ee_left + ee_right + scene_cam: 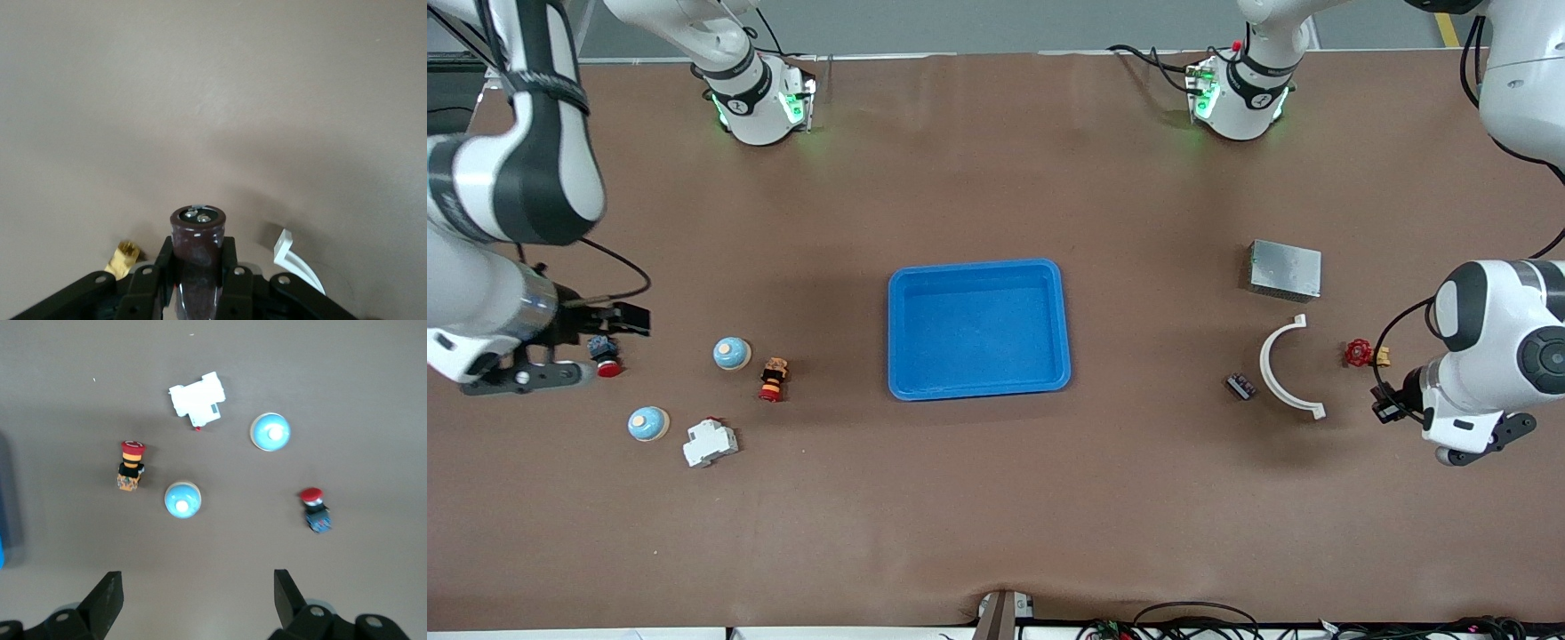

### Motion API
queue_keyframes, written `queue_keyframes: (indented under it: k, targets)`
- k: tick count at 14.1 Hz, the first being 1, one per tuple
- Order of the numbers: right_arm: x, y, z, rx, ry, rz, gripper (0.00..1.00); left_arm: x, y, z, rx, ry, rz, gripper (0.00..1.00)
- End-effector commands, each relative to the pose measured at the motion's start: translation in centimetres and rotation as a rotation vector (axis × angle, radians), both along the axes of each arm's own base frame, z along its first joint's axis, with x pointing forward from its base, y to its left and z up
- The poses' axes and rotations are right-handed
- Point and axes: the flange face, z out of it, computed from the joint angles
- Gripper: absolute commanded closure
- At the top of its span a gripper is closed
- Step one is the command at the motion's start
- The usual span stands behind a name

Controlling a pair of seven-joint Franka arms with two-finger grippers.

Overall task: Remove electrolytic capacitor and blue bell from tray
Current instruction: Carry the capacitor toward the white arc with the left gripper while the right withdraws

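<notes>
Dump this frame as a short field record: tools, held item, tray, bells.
left tool: shut on capacitor, above the table at the left arm's end
right tool: open, holding nothing, over the table near the red pushbutton
blue tray: mid-table, nothing in it
bells: two blue bells, both on the table toward the right arm's end

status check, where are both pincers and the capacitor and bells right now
Left pincer shut on capacitor, up over table's left-arm end. Right pincer open, hanging above the bells, none gripped. Blue tray empty, path unobstructed.
</notes>
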Motion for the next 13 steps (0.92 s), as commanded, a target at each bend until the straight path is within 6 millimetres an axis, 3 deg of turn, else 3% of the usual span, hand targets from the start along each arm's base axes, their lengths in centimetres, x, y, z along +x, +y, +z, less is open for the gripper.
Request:
queue_keyframes:
  k: [1,2,6,9,13]
  targets:
    - [-0.2,-1.1,2.7,-0.014,0.023,0.034,0.00,0.1,-0.1,-0.2,0.011,-0.006,-0.054,1.00]
    - [-0.8,-1.7,4.1,-0.004,0.005,0.035,0.00,0.1,0.0,-1.0,0.005,0.007,-0.063,1.00]
    - [-2.0,-2.9,6.7,0.011,-0.031,0.015,0.00,-0.3,0.0,-2.8,-0.002,0.033,-0.075,1.00]
    - [-2.6,-6.0,7.4,0.025,-0.039,-0.011,0.00,-0.5,1.4,-2.7,-0.006,0.045,-0.131,1.00]
    - [-2.9,-7.7,7.6,0.041,-0.044,-0.010,0.00,-1.3,1.5,-4.7,-0.007,0.047,-0.162,1.00]
